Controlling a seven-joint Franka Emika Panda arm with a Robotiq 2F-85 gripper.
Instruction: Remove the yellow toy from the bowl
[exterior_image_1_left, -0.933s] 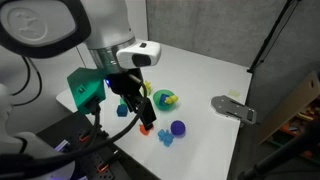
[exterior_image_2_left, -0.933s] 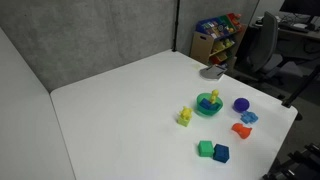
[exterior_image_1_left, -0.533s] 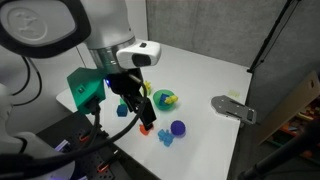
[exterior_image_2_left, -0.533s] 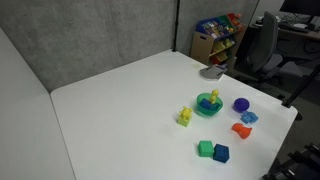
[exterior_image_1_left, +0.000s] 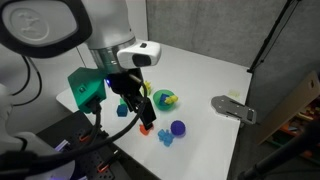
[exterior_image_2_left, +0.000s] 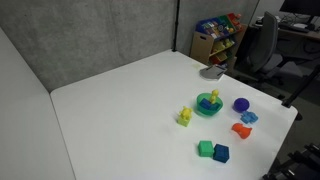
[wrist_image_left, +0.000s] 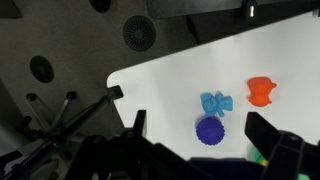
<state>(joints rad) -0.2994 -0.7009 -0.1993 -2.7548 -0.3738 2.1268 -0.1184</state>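
Note:
The green bowl (exterior_image_1_left: 163, 99) sits on the white table and shows in both exterior views (exterior_image_2_left: 208, 106). The yellow toy (exterior_image_1_left: 169, 98) lies inside it, also seen in an exterior view (exterior_image_2_left: 213, 97). My gripper (exterior_image_1_left: 143, 108) hangs above the table just beside the bowl, open and empty. In the wrist view the open jaws (wrist_image_left: 198, 120) frame a purple ball (wrist_image_left: 209, 130), with a sliver of the bowl (wrist_image_left: 259, 156) at the lower right. The arm is not in view in an exterior view.
A purple ball (exterior_image_2_left: 241, 104), light blue toy (exterior_image_2_left: 249, 117) and orange toy (exterior_image_2_left: 241, 130) lie by the bowl. A yellow-green spiky toy (exterior_image_2_left: 184, 117), green cube (exterior_image_2_left: 205, 149) and blue cube (exterior_image_2_left: 221, 153) lie nearby. A grey flat object (exterior_image_1_left: 233, 108) sits near the table edge.

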